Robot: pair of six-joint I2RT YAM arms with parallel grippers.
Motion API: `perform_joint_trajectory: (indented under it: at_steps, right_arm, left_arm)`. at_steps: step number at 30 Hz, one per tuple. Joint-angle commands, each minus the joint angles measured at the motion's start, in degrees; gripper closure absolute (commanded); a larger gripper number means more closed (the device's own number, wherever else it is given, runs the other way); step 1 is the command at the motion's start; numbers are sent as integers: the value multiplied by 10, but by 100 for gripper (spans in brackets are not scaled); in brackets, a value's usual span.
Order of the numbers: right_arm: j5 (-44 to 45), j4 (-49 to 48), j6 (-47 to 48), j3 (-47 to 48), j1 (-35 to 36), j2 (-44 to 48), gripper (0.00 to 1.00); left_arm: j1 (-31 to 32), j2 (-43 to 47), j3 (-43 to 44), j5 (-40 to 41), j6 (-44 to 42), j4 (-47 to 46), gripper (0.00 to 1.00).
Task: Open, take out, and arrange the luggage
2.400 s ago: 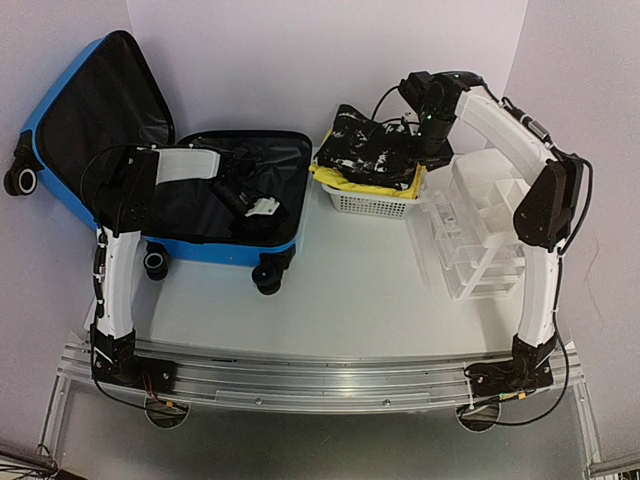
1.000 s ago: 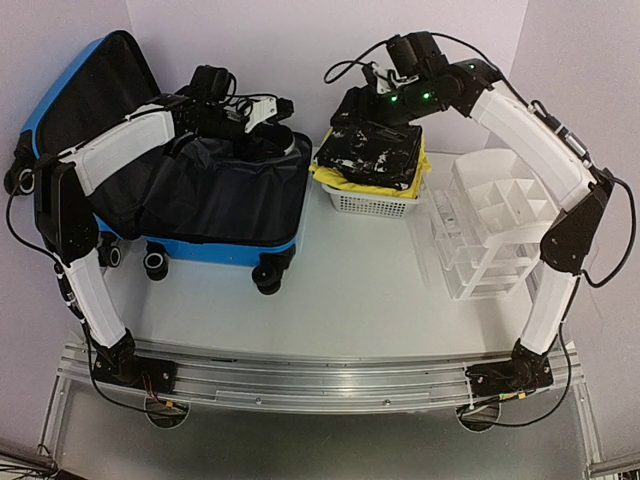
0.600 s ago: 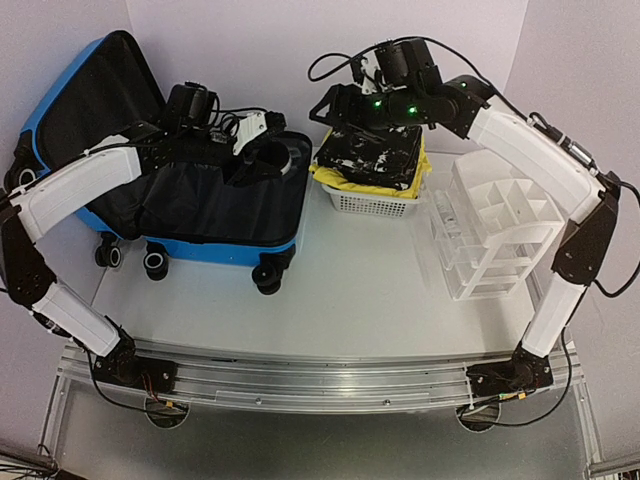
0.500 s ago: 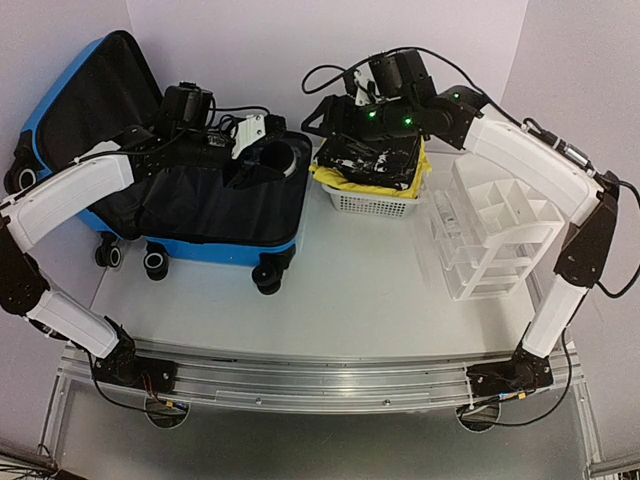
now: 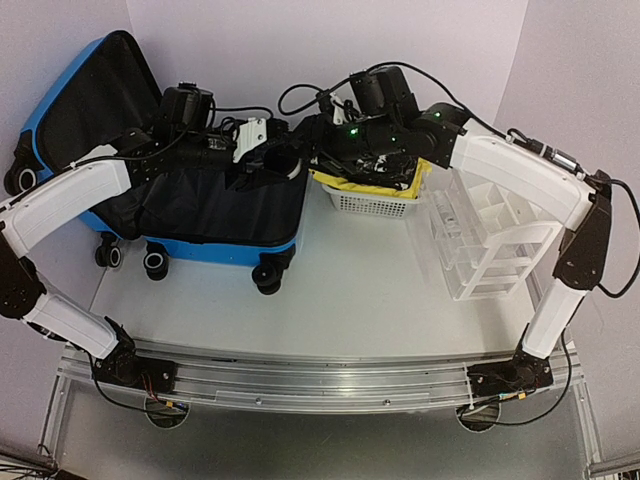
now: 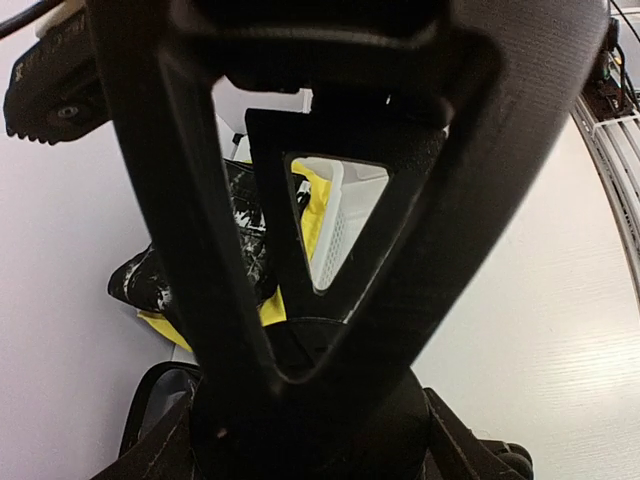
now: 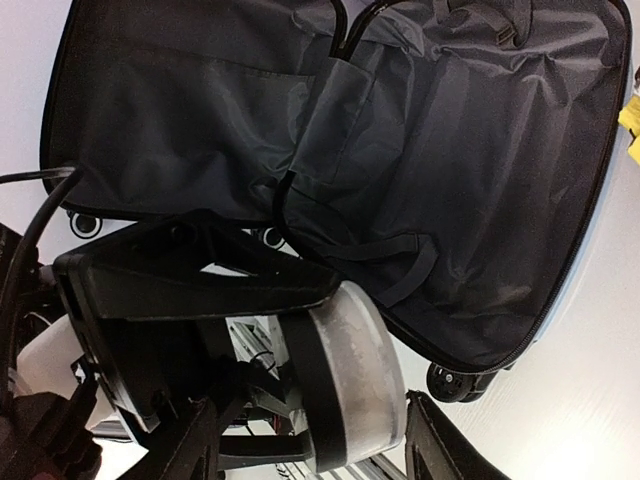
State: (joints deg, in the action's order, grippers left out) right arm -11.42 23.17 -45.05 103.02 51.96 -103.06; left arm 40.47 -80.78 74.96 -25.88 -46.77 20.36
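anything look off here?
Only the white basket: the black-and-white bag is heaped above its rim and yellow fabric droops over it. Nothing spilled; the luggage lies open, the left gripper holding a grey cylinder.

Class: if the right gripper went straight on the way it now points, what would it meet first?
Probably the grey cylinder held by the left gripper, just ahead of the right gripper over the luggage; depth is unclear.

you'll see the blue suitcase (image 5: pixel 215 208) lying open at the back left, lid tilted up, black lining showing, wheels toward the front.
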Motion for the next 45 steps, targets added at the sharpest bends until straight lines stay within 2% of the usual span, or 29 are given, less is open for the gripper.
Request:
perform_joint_trajectory:
  at_steps: [1,7,9,11,12,15,16,18,21,25,28,33,45]
  right_arm:
    - [-8,-29,-9,9,1,-21,52]
    - [-25,-29,-11,31,0,-49,70]
    - [-30,-29,-15,33,1,-55,82]
    - [-26,-29,-16,30,1,-53,93]
    - [-19,-29,-14,25,1,-48,99]
    - [23,-25,-7,-11,-2,-8,100]
    - [39,-21,-6,-27,-7,9,100]
    - [80,7,-4,-57,-21,48,100]
    - [204,117,32,-73,-37,113,100]
    - [362,320,98,-23,-46,146,100]
    - [448,426,136,7,-59,151,100]
    - [472,504,170,4,-93,146,100]
    - [478,523,298,17,-125,65,100]
  left_arm:
    - [3,30,-6,-17,-16,-26,70]
    - [3,33,-13,-23,-26,-31,70]
    - [3,33,-14,-22,-21,-39,70]
    - [3,33,-14,-21,-21,-40,65]
    - [3,33,-14,-20,-20,-39,53]
    - [3,38,-22,-12,-12,-42,16]
    - [3,40,-25,-7,-8,-44,7]
    - [3,43,-31,3,-1,-50,1]
    - [3,49,-41,20,12,-62,0]
    - [3,59,-55,34,19,-69,0]
    - [3,67,-65,36,20,-66,0]
    - [3,75,-77,36,19,-63,0]
    - [3,81,-85,34,13,-54,0]
